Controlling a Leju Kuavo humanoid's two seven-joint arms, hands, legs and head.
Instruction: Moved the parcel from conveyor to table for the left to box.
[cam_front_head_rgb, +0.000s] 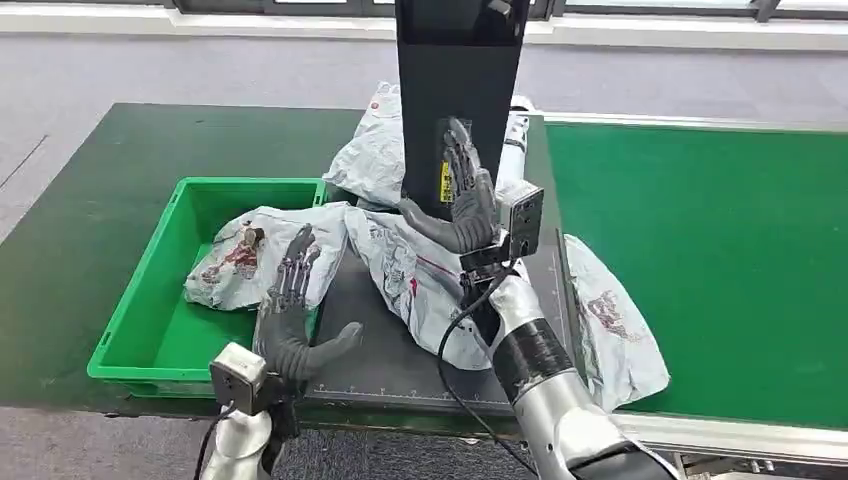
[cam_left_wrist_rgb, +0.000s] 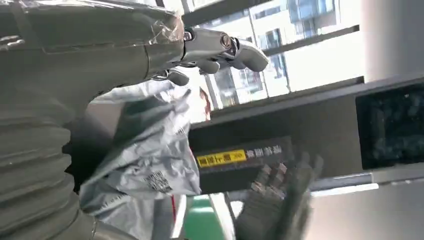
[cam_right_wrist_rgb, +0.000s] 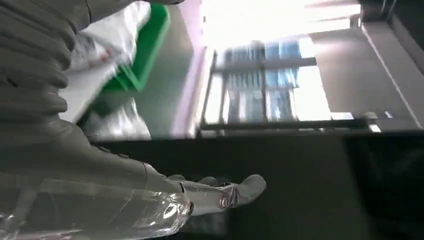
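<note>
Parcel (cam_front_head_rgb: 425, 275) lies on the worktop (cam_front_head_rgb: 60, 250) beside the bin (cam_front_head_rgb: 150, 330), held by neither hand. Right hand (cam_front_head_rgb: 462, 195) hovers above it, fingers spread; left hand (cam_front_head_rgb: 292, 310), also spread, probably must grasp it next and box it.

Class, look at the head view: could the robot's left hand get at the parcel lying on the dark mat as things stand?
Probably yes. The left hand hovers open at the mat's edge, right beside the parcel on the mat, with nothing between them. The right hand is raised above it, clear of that path.
</note>
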